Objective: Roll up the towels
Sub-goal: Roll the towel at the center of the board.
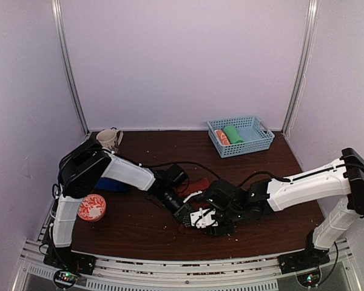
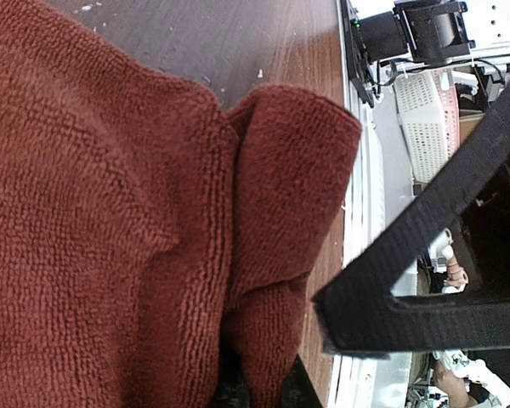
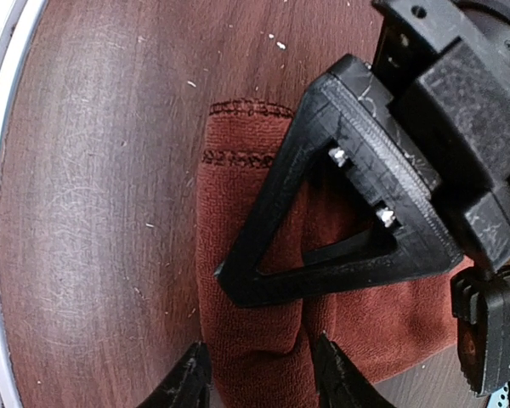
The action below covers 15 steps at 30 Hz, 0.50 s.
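Note:
The rust-brown towel [image 1: 198, 183] lies mid-table, and its near end is hidden under both grippers. In the left wrist view the rust-brown towel [image 2: 93, 212] fills the left side of the frame, and my left gripper [image 2: 262, 393] is shut on a narrow raised fold of it. My right gripper [image 3: 262, 384] meets it from the opposite side, its two fingers open on either side of the towel's [image 3: 246, 255] doubled-over end. From above, the left gripper [image 1: 185, 213] and right gripper [image 1: 207, 219] sit tip to tip. The blue towel [image 1: 109, 185] shows only as a patch under my left arm.
A blue basket [image 1: 258, 140] at the back right holds a green roll [image 1: 233, 134] and an orange-and-white roll [image 1: 221, 137]. A mug [image 1: 109, 139] stands at the back left. A red-and-white round dish [image 1: 91, 207] sits by the left arm's base.

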{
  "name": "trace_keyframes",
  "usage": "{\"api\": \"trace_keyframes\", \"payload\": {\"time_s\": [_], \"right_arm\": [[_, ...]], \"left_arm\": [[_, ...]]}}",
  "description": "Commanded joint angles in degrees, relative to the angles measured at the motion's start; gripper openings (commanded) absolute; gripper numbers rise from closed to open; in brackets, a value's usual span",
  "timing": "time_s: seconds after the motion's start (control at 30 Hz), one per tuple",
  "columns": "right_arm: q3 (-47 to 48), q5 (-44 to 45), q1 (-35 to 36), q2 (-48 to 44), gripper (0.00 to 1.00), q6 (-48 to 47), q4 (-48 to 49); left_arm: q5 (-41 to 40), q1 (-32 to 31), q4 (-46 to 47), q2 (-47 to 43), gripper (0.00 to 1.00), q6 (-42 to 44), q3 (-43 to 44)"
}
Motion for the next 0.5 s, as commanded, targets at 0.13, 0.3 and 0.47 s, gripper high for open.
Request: {"api": "trace_keyframes", "payload": {"time_s": [0.13, 0.3, 0.47], "right_arm": [[-2.1, 1.3, -0.1, 4.9, 0.4, -0.8, 2.8], [-0.7, -1.9, -0.2, 6.4, 0.01, -0.6, 0.0], [2.8, -12.5, -1.1, 5.6, 0.0, 1.0, -9.1]], "left_arm": [[-2.6, -0.5, -2.5, 2.1, 0.04, 1.1, -0.7], [-4.5, -0.5, -3.8, -0.5, 0.16, 2.4, -0.7], [-18.9, 0.0, 2.2, -14.2, 0.37, 0.7, -9.1]]}}
